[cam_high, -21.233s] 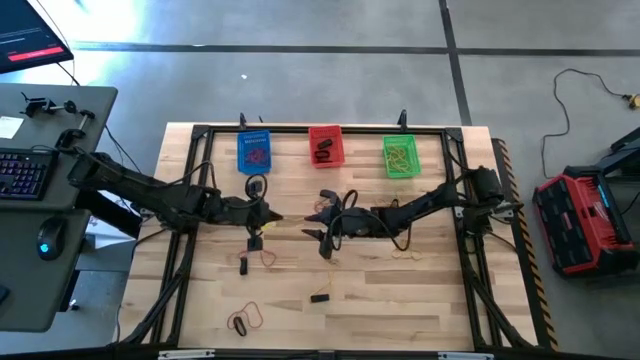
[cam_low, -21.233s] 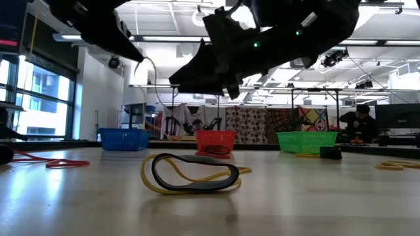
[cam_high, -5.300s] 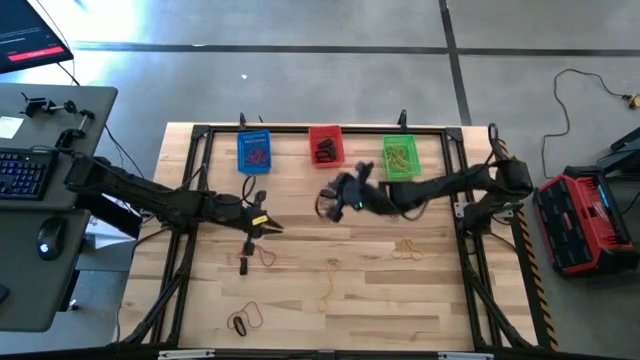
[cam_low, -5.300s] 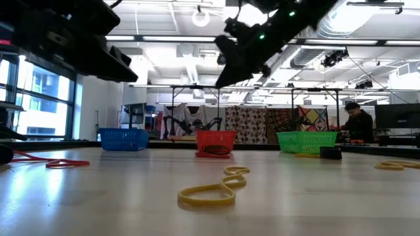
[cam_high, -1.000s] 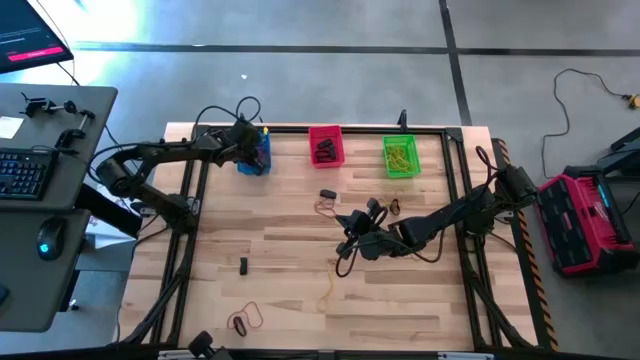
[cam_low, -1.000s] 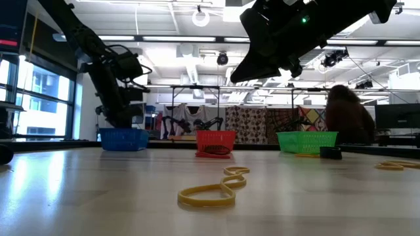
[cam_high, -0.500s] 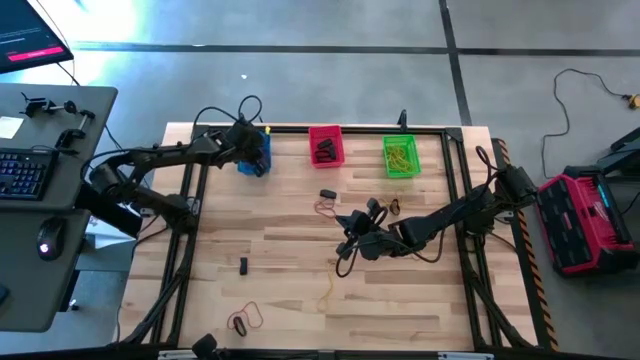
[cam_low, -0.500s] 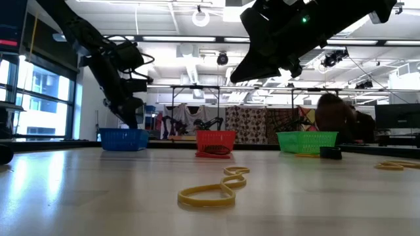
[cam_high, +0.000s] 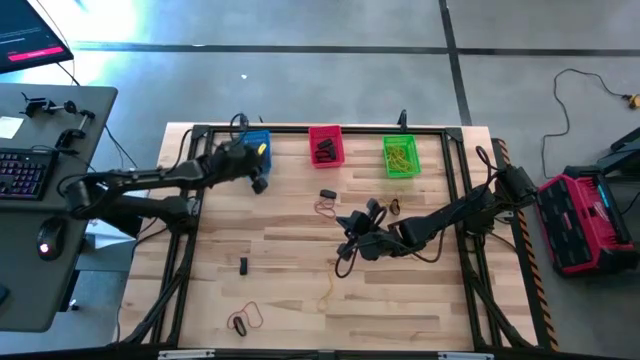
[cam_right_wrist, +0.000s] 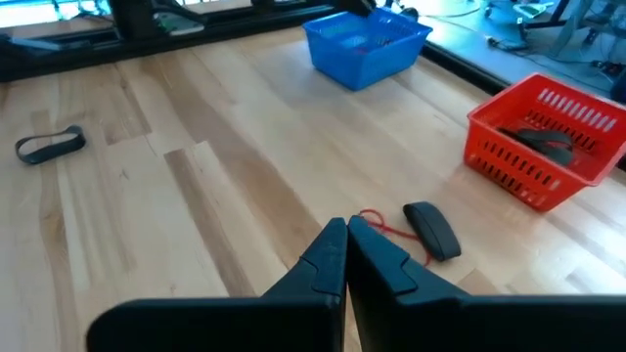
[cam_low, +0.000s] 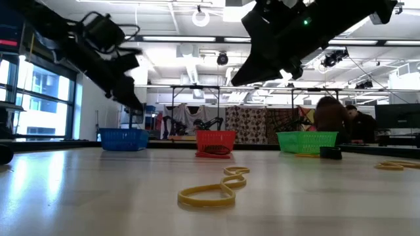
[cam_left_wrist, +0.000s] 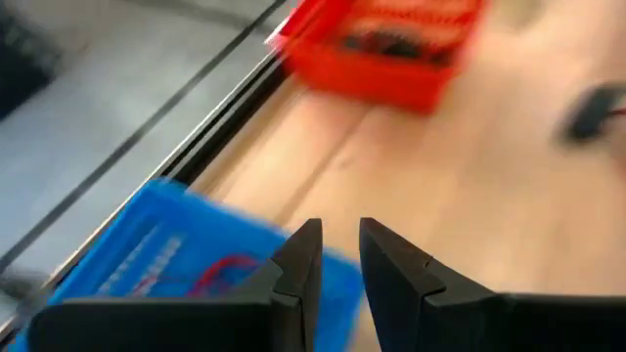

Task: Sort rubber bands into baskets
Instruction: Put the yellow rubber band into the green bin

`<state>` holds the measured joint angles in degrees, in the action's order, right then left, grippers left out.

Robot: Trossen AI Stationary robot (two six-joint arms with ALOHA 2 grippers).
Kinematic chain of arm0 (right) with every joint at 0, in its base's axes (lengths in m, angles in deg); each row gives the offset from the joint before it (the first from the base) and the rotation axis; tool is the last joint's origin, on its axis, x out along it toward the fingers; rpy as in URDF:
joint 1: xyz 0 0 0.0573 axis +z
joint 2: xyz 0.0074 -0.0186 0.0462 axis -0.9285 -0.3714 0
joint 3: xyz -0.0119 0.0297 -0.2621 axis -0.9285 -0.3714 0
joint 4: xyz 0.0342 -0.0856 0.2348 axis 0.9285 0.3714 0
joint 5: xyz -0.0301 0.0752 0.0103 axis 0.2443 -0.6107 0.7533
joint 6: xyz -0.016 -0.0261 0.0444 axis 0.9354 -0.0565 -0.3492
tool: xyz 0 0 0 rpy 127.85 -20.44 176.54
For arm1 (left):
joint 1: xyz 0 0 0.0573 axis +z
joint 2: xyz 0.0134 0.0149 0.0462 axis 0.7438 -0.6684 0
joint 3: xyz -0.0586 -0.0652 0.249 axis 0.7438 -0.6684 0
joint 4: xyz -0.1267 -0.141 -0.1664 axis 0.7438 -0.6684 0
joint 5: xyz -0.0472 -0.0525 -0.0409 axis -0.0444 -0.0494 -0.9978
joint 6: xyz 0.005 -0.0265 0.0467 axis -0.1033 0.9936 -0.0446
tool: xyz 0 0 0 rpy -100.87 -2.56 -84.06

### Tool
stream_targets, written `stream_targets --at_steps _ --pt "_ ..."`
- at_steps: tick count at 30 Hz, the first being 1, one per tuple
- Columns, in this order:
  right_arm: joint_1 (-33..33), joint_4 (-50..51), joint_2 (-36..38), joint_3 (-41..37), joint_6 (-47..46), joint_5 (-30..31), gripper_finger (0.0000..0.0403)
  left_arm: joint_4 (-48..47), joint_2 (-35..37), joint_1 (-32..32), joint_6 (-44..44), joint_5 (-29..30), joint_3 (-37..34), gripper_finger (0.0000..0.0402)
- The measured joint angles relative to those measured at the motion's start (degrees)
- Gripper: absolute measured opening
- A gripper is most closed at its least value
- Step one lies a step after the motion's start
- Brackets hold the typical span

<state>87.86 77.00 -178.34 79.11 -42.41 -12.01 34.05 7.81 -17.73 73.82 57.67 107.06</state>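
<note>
Bands, red and black, are lying just ahead of the closed, empty right end effector.

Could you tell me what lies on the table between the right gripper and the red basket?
In the right wrist view, a black rubber band over a red rubber band lie between the right gripper and the red basket.

A robotics lab or workshop: a pale wooden plank surface in a black metal frame stands on a grey concrete floor. At the high view's left edge is a grey desk with a backlit keyboard. The low view shows ceiling strip lights and seated people at far right.
</note>
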Motion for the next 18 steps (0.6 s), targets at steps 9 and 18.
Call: stream_targets --at_steps 9,18 --pt "2.1 1.7 0.0 0.0 0.1 -6.1 0.0000 11.3 6.6 -11.9 1.6 -11.2 -5.8 0.0062" --pt "5.1 19.8 0.3 3.7 -11.6 -14.9 0.0030 15.3 6.6 -20.6 2.1 -12.4 -7.6 0.0062"
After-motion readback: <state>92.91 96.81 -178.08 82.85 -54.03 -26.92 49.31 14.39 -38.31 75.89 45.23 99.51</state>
